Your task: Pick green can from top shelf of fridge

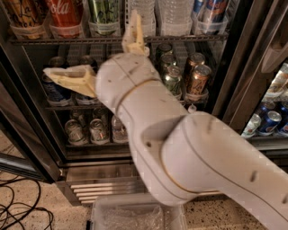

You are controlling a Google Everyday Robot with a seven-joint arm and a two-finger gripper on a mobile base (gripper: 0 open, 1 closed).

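High on the top shelf (pixel 189 38) of the fridge (pixel 90 174), the green can (pixel 104 12) stands upright in a clear plastic cup holder behind the metal front rail. A red cola can (pixel 66 12) stands just to one side of it and a water bottle (pixel 173 13) beyond the other.

The gripper (pixel 90 42) hangs in front of the shelves, just below and beside the can and not touching it. Its jaws are spread wide and hold nothing. One cream finger (pixel 135 31) points upward, its tip crossing the shelf rail just beside the can. The other finger (pixel 69 78) points sideways in front of the blue cans (pixel 54 92) on the middle rack.

The white arm (pixel 202 166) fills the foreground and hides much of the lower interior. Darker green cans (pixel 172 77) and a copper-coloured can (pixel 198 78) show on the middle rack past the wrist, and silver cans (pixel 85 130) sit on the lowest rack.

A clear plastic bin (pixel 135 215) rests on the floor before the ribbed steel base, with black cables (pixel 18 209) lying loose beside it. More blue cans (pixel 270 122) show in a neighbouring cooler.
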